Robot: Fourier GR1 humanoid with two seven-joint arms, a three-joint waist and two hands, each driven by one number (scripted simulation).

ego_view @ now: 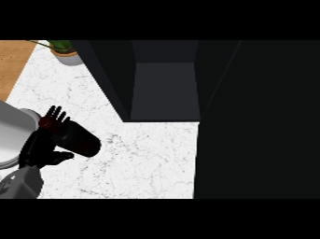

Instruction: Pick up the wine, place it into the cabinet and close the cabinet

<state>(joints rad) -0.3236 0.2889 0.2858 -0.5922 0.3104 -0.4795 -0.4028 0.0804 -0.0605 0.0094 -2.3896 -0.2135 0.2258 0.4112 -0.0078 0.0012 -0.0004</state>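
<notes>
Left forearm [17, 185]: grey, boxy shell with flat faces, lighter on top and darker down the side, widening away from the hand. Any surface detail on it is too small to tell. Left hand [38, 150]: black all over, matte, with a broad, blocky palm. Fingers [55, 113]: thin, black rods with rounded tips, set above the palm. Thumb [63, 158]: short, thick and black, at the palm's lower right. Wrist: a narrow dark joint where the grey shell meets the black hand.

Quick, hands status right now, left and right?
Left hand: open, at the wine bottle.
Right hand: not in view.
</notes>
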